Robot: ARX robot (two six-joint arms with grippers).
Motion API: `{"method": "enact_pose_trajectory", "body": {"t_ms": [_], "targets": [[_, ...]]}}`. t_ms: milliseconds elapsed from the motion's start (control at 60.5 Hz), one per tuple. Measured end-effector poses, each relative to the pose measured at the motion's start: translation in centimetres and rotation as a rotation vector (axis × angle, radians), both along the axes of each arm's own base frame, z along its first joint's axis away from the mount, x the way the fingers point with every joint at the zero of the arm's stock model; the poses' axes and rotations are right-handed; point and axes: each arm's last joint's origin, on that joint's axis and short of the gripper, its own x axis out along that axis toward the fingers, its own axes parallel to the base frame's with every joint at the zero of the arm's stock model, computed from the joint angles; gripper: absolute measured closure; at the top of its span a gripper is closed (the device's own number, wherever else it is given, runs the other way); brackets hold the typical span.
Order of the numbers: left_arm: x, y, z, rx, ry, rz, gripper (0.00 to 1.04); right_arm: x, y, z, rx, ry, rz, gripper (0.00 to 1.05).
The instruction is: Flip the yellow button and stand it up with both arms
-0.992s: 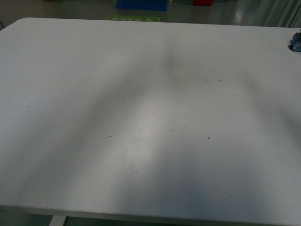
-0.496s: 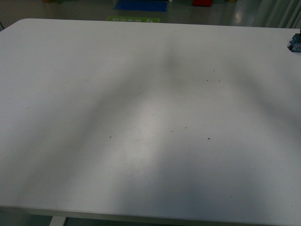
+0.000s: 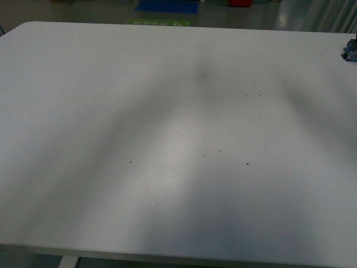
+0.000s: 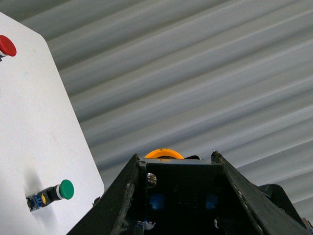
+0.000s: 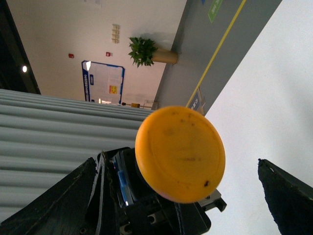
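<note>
Left wrist view: yellow button (image 4: 164, 153) between fingers (image 4: 122, 196) of left gripper (image 4: 177, 158).

Wrist cameras close on yellow button (image 5: 180, 154)

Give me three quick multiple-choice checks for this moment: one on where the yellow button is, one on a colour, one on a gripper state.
1. Where is the yellow button?
A on the floor
B in the air, between the left gripper's fingers
C in a bin

2. What cap colour has the button lying near the table's rounded corner?
A green
B white
C purple

3. How is the right gripper?
A shut on the cap
B open
C out of view

Answers:
1 B: the left wrist view shows its block between the fingers, with wall behind.
2 A: its cap is plainly green.
3 B: the right wrist view shows a clear gap beside the cap.
</note>
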Motion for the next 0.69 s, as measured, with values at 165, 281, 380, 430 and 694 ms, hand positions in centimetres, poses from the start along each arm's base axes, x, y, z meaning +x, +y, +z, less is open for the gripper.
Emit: {"method": "enact_pose_trajectory", "body": {"t_ms": [165,281,380,430,694], "targets": [[0.0,0.0,0.0,0.0,0.0,0.0,0.69,0.6,0.1,0.3,0.016,0.002,-0.007,0.07],[0.0,0.0,0.0,0.0,0.0,0.0,0.69,0.9,0.2,0.4,0.023,0.006,-0.006,0.07],[0.0,0.0,0.0,0.0,0.0,0.0,0.69,1.2,0.2,0.5,0.029,0.006,0.001,0.07],[0.0,0.0,0.0,0.0,0.0,0.0,0.69,1.4,0.2,0.6,0.032,0.006,0.002,0.07],[0.0,0.0,0.0,0.0,0.0,0.0,0.69,1.6,0.0,0.5,0.038,0.012,0.007,0.24]]}}
